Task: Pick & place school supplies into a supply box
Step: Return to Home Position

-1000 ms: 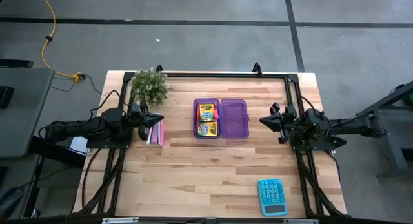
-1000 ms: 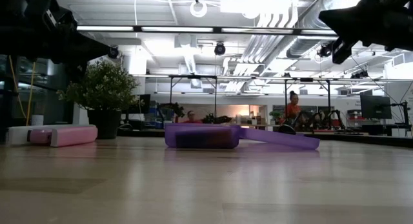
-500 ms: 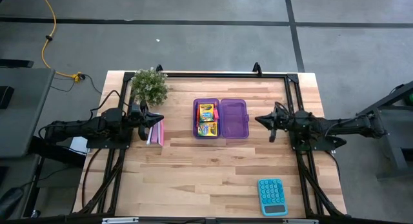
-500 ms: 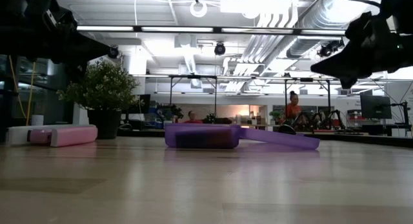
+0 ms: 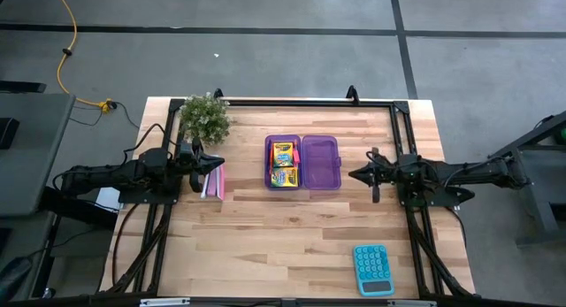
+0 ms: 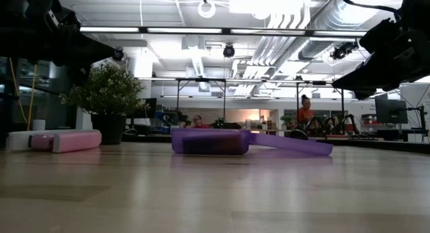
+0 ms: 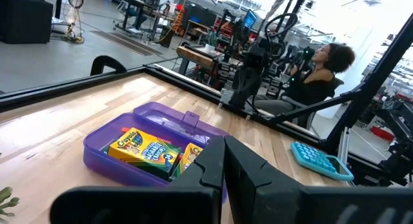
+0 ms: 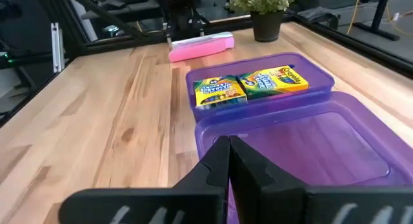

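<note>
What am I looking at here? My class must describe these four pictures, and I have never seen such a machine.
Two robot arms work at a wooden table. One camera looks down from above, one sits level with the tabletop, and one rides on each wrist. The left gripper and right gripper are both shut and hold nothing. Between them lies the open purple supply box, with two crayon boxes in one half. A potted plant, a pink pencil case and a teal calculator are also there.

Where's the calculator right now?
High view: the teal calculator lies at the table's bottom-right corner, on the right arm's side, well apart from the purple supply box at mid-table.
</note>
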Tool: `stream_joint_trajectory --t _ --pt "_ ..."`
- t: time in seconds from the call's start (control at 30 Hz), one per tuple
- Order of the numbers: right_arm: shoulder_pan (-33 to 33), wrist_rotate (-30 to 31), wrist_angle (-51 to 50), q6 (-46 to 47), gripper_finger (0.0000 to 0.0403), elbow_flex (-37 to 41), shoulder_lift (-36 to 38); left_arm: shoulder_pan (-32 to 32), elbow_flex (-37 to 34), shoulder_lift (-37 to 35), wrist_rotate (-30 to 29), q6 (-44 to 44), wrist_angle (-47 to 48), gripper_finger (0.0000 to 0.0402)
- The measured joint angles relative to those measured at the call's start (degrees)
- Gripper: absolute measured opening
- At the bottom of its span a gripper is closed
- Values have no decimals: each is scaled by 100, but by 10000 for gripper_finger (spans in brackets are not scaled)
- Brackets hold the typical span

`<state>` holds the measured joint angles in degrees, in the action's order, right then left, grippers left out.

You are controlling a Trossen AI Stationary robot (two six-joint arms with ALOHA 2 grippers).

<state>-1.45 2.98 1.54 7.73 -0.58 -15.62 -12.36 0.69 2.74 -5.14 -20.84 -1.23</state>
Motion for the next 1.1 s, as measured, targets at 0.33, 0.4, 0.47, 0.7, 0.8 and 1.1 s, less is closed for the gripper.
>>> stream_joint_trajectory --t 0.33,0.4,0.47,0.7,0.8,1.1 --pt "0 -4 -31 1764 0 0 -11 0 0 0 1 0 0 0" --pt "0 -3 -31 1991 0 0 -11 0 0 0 1 0 0 0" --pt "0 -6 -33 2143 0 0 -11 0 0 0 2 -1 0 0" --pt "3 -4 -37 2198 0 0 27 4 0 -2 3 -1 0 0" --pt "11 -4 -39 2198 0 0 265 4 3 -45 4 0 -4 0" --pt "-111 1 22 2188 0 0 1562 4 7 -208 14 -1 0 0"
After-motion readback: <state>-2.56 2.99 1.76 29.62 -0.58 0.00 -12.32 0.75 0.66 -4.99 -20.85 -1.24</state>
